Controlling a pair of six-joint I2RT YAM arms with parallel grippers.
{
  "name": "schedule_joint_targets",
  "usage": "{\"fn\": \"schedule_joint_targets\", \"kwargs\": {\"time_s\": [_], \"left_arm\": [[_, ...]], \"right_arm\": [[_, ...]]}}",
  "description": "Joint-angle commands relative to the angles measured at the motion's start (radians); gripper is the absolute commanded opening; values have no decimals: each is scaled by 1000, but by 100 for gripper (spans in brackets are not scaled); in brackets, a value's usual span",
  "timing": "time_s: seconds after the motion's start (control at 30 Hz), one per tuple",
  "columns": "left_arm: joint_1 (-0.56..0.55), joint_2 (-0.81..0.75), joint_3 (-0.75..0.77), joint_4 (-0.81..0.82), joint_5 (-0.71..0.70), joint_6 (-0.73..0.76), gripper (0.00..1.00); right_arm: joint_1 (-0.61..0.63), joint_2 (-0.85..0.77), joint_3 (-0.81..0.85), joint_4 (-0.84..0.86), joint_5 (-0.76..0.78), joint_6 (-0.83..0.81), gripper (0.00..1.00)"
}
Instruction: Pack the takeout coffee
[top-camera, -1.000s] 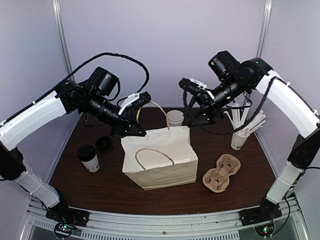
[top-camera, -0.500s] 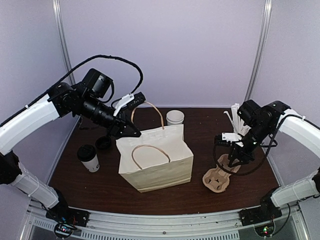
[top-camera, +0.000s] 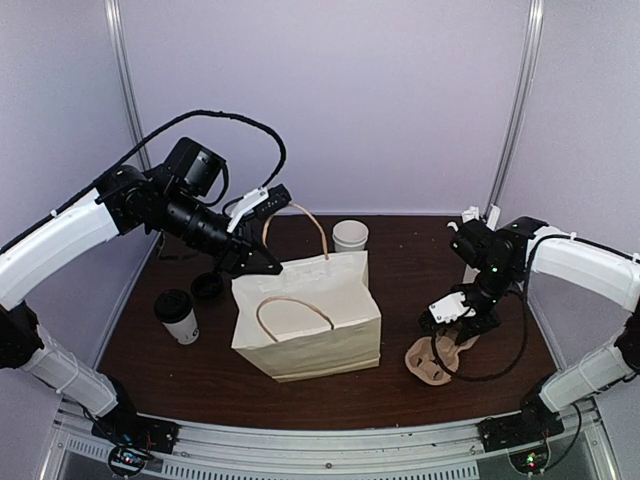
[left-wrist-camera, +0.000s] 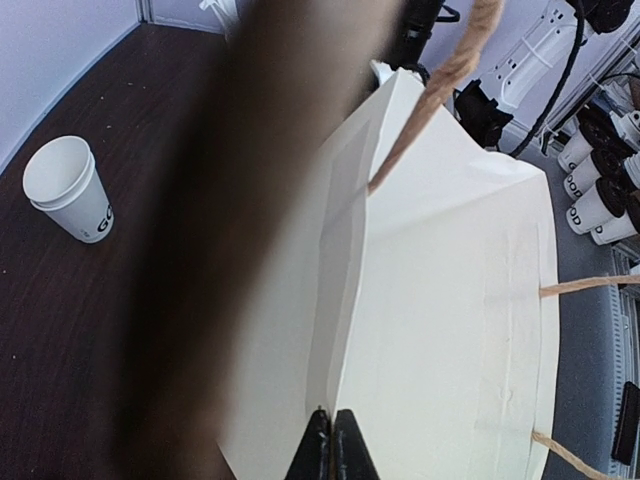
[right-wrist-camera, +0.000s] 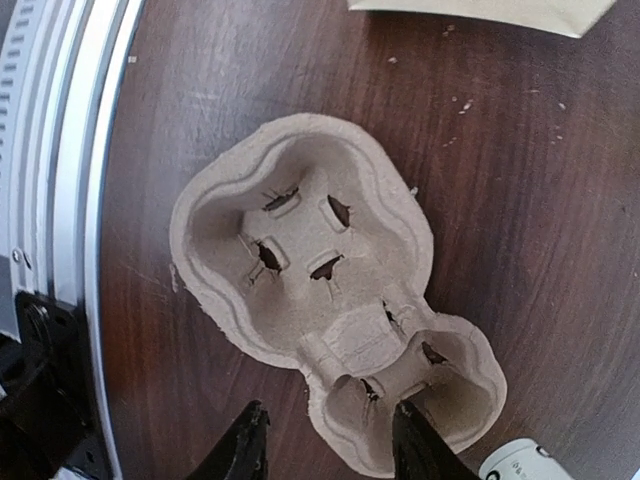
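Left gripper (top-camera: 268, 262): jaws together, pinched on the top rim of the paper bag (top-camera: 310, 320) at its rear left corner. In the left wrist view the two fingertips (left-wrist-camera: 318, 452) meet with the bag's cream edge running straight into them. The bag stands upright mid-table, mouth partly open. One twine handle (top-camera: 296, 312) stands up above the front rim, and the other arches above the back rim.

Right gripper (top-camera: 452, 340): jaws apart, holding nothing. It hangs low over the far end of the pulp cup carrier (top-camera: 422, 362), which lies flat on the dark wood table (top-camera: 400, 270) to the right of the bag. The right wrist view shows the carrier (right-wrist-camera: 300, 260) from above. One finger (right-wrist-camera: 245, 445) is outside the carrier's rim, over bare table. The other is over the farther cup well. I cannot tell whether either finger touches the pulp.

Coffee:
- The lidded coffee cup (top-camera: 177, 316) stands upright on the table left of the bag, clear of it.
- A loose black lid (top-camera: 208, 287) lies flat just behind that cup.
- An open coffee cup (top-camera: 350, 235), without a lid, stands behind the bag near the back wall. In the left wrist view it (left-wrist-camera: 70, 190) shows dark lettering near its base.

No cup sits in the carrier's wells. The bag's interior is partly visible.
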Motion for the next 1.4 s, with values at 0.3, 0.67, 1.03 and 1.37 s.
{"fn": "schedule_joint_targets", "kwargs": {"time_s": [0.3, 0.67, 1.03, 1.37], "left_arm": [[-3, -36, -14, 66, 18, -13, 0], [-4, -32, -24, 67, 32, -8, 0], [-4, -34, -43, 78, 31, -6, 0], [-4, -35, -52, 81, 28, -4, 0]], "right_arm": [[83, 100, -105, 177, 220, -169, 43], [84, 185, -93, 235, 219, -148, 49], [83, 210, -92, 219, 227, -156, 47], [85, 224, -87, 189, 208, -137, 32]]}}
